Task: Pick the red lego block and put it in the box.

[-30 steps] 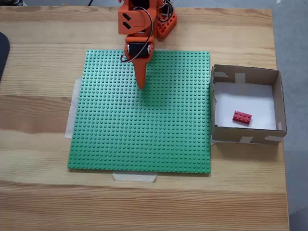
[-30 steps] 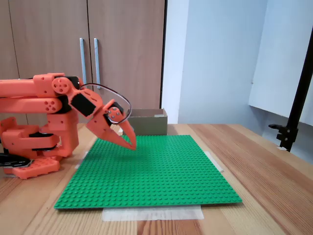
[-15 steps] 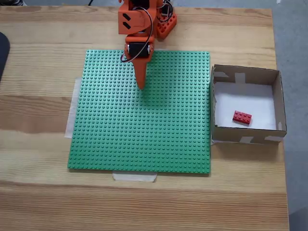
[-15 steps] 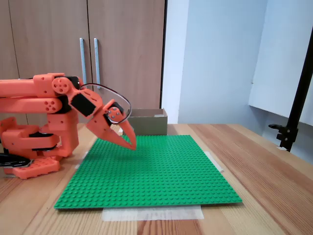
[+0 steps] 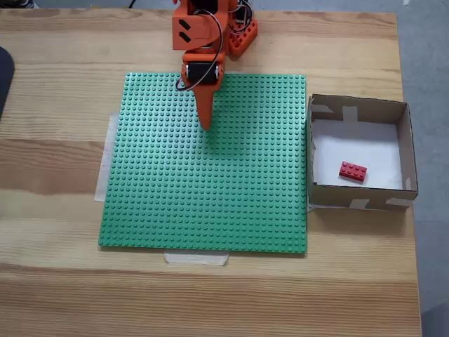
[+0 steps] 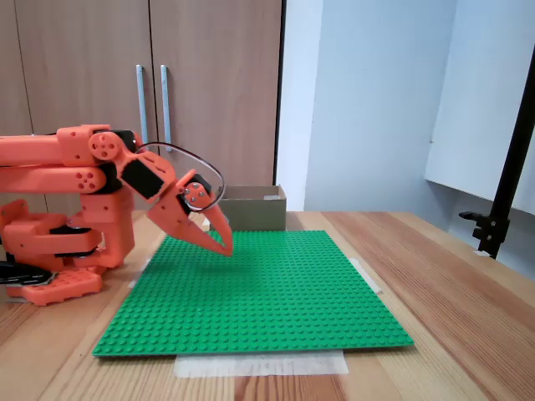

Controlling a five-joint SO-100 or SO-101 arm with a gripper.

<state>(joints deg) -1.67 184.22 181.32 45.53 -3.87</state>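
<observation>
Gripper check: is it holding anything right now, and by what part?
Nothing. The gripper is shut and empty above the green baseplate; the red lego block lies in the box.

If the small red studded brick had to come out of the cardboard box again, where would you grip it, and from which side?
Grip the small red studded brick across its two long sides, coming straight down from above. It lies flat, studs up, on the white floor of the low-walled brown cardboard box, so the walls block any sideways approach.

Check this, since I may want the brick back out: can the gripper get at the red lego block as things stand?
Probably yes. The red lego block lies alone on the open box's floor, uncovered. The gripper hangs shut over the green baseplate, with only low walls between.
</observation>
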